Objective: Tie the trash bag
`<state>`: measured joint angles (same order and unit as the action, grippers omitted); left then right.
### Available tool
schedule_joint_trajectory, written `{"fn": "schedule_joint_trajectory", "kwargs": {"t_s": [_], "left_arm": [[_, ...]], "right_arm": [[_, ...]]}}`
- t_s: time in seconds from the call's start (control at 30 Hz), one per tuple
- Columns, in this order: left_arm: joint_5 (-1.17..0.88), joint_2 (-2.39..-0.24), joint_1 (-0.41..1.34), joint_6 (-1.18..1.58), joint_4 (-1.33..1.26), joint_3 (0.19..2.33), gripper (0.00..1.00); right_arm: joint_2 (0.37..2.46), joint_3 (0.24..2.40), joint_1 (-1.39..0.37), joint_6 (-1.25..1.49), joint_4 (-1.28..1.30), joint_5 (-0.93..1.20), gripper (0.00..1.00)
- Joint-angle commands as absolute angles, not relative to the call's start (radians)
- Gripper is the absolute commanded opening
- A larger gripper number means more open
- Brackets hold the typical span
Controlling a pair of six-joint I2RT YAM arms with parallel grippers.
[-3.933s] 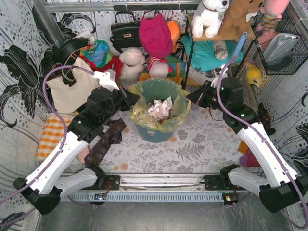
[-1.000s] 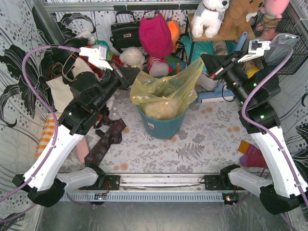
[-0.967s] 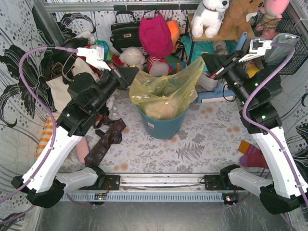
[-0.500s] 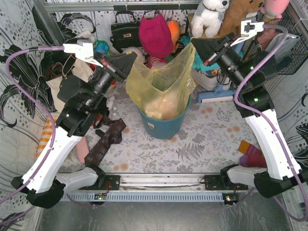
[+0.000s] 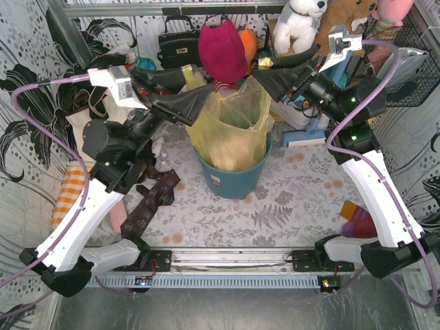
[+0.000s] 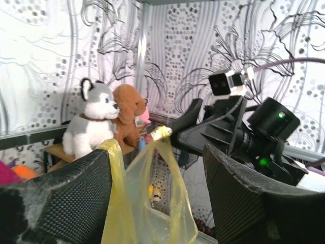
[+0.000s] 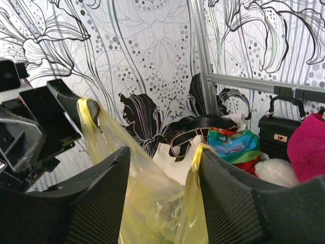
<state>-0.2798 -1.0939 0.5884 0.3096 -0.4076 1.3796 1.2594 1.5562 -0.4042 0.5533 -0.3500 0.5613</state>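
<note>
The trash bag [image 5: 230, 130], thin yellow plastic, stands pulled up out of the teal bucket [image 5: 234, 182] at the table's middle. My left gripper [image 5: 196, 84] is above the bag's left top corner, its jaws open. One yellow corner strip drapes over its left finger [image 6: 101, 168]. My right gripper [image 5: 265, 72] faces it from the right, also open. The other corner clings to its right finger [image 7: 218, 173]. In the wrist views the bag [image 6: 147, 208] [image 7: 147, 203] hangs between the spread fingers of each gripper [image 6: 157, 168] [image 7: 162, 162], pinched by neither.
A cream tote bag [image 7: 175, 157] and a black handbag [image 5: 177, 45] stand at the back left. Plush toys [image 5: 299, 24] sit on a shelf at the back right. A dark patterned cloth [image 5: 148, 203] lies left of the bucket. A wire basket [image 5: 405, 62] hangs far right.
Both grippers were shut on the bag's corners and have now opened. They rose and drew closer together over the bag, whose corners still cling to one finger of each.
</note>
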Motion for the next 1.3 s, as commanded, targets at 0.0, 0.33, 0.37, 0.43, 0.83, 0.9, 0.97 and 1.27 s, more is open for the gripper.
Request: {"fn": "schedule_joint_trajectory", "kwargs": {"t_s": [0.0, 0.33, 0.37, 0.43, 0.83, 0.9, 0.97, 1.27], "left_arm": [[-0.125, -1.019, 0.590, 0.285, -0.333, 1.404, 0.76], [0.095, -1.044, 0.590, 0.420, 0.111, 1.561, 0.83], [0.089, -1.051, 0.590, 0.428, 0.142, 1.575, 0.85], [0.086, -1.062, 0.590, 0.439, 0.191, 1.598, 0.87], [0.107, -1.114, 0.591, 0.456, 0.409, 1.746, 0.95], [0.151, -1.141, 0.590, 0.459, 0.500, 1.790, 0.95], [0.195, -1.169, 0.590, 0.455, 0.577, 1.827, 0.95], [0.268, -1.225, 0.591, 0.445, 0.649, 1.912, 0.77]], "right_arm": [[1.202, 1.564, -0.402, 0.496, -0.293, 0.531, 0.59], [1.201, 1.758, -0.402, 0.487, 0.262, 0.273, 0.72], [1.203, 1.766, -0.402, 0.484, 0.284, 0.276, 0.73], [1.212, 1.786, -0.402, 0.474, 0.311, 0.282, 0.75], [1.346, 1.921, -0.401, 0.434, 0.401, 0.297, 0.76], [1.366, 1.923, -0.402, 0.437, 0.398, 0.307, 0.76], [1.389, 1.926, -0.402, 0.443, 0.395, 0.311, 0.76], [1.545, 2.087, -0.402, 0.434, 0.459, 0.378, 0.73]]}}
